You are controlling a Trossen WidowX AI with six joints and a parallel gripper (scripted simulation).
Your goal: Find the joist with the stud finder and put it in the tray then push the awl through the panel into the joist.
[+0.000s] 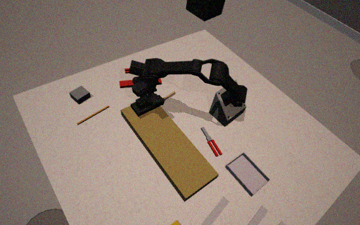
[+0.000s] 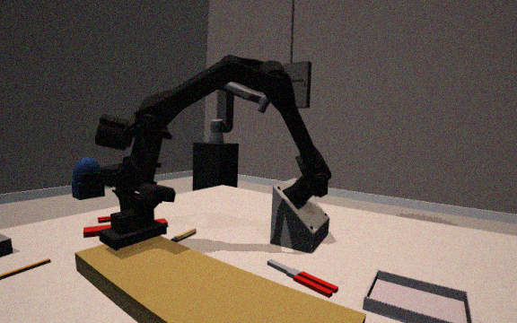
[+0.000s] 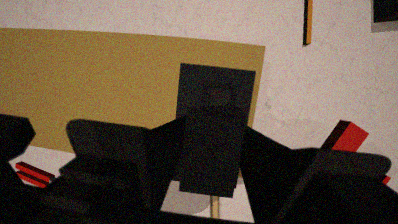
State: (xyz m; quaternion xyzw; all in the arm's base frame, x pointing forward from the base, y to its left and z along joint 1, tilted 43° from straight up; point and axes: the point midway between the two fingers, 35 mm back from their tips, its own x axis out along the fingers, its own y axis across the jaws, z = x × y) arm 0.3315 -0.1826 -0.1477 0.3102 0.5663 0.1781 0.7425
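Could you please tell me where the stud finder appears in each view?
Top: left of upper centre, over the panel's far end.
Exterior: lower left, beneath the gripper.
Wrist: centre, the stud finder.
Shared landmark: floor panel.

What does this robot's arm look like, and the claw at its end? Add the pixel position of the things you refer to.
The arm is matte black, with smooth, rounded links and bulky joints; one stretch has an opening through it. It rises from a grey, wedge-shaped base (image 1: 234,116) (image 2: 301,229). The gripper (image 2: 135,226) (image 3: 211,122) is black too, with two broad, dark fingers. I can't make out any cables or lettering.
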